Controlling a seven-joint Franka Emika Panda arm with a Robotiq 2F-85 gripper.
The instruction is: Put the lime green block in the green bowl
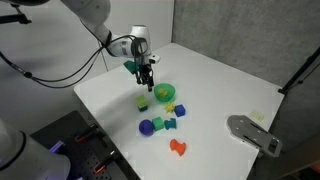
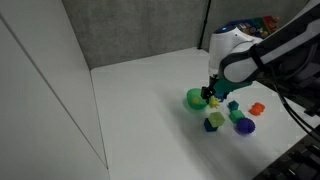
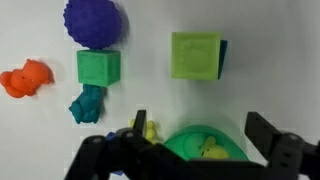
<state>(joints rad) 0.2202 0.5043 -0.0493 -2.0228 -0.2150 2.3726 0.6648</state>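
Note:
The lime green block (image 3: 195, 55) sits on top of a dark blue block on the white table. It shows in both exterior views (image 1: 143, 102) (image 2: 213, 122). The green bowl (image 3: 228, 140) lies off to one side of my gripper (image 3: 201, 122), and a small yellow item lies inside it. The bowl also shows in both exterior views (image 1: 165, 93) (image 2: 194, 98). My gripper (image 1: 147, 80) (image 2: 213, 92) is open and empty. In both exterior views it hangs beside the bowl, high over the table. The block is in front of the bowl, apart from the fingers.
A blue spiky ball (image 3: 95, 22), a darker green block (image 3: 99, 68), a teal toy (image 3: 87, 103) and an orange toy (image 3: 25, 78) lie in a cluster in front of the bowl. A small yellow piece (image 3: 149, 130) lies beside the bowl. A grey object (image 1: 252, 132) lies near a table edge.

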